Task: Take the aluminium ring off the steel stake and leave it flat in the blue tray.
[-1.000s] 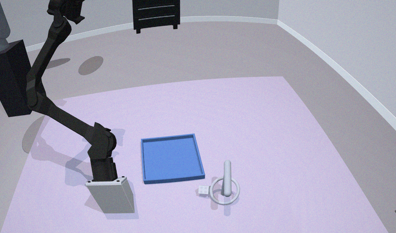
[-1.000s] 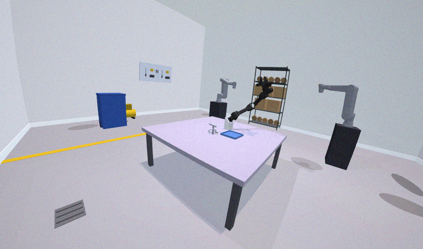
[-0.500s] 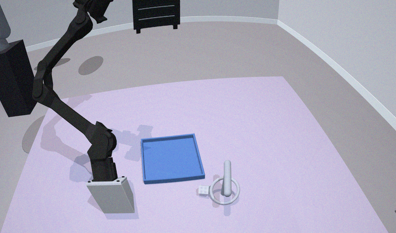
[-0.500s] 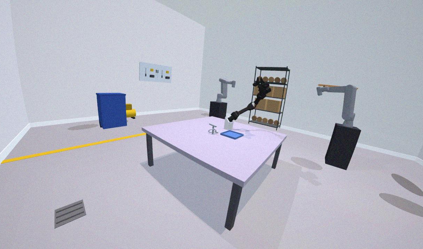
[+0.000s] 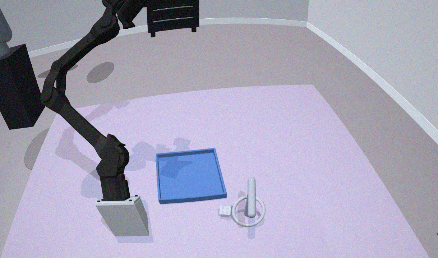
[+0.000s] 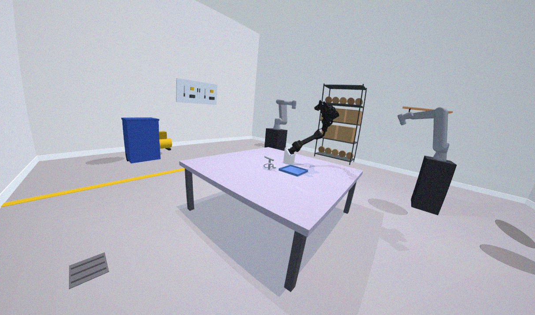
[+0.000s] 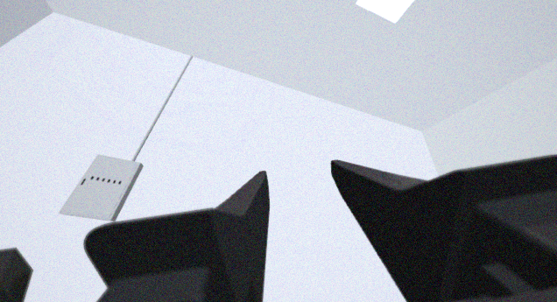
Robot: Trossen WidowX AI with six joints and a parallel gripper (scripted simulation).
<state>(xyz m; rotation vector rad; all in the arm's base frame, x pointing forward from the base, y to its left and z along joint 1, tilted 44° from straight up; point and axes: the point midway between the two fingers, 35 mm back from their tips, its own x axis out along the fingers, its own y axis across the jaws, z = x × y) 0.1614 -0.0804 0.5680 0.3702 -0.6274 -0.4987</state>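
Observation:
The aluminium ring surrounds the stake low down, under its cross-bar. Its small pale tab points left in the top view, toward the arm's base side. The cross-bar hides part of the ring's middle. The blue tray is empty and lies beside the stake, up and left of it in the top view. My gripper is partly open with nothing between its fingertips. It is raised high above the table, far from ring and tray, and is cut off at the top of the top view.
The arm's pale base block stands on the lilac table, left of the tray and ring in the top view. Other robots on black pedestals and a shelf rack stand beyond the table. The wrist view faces a wall and ceiling.

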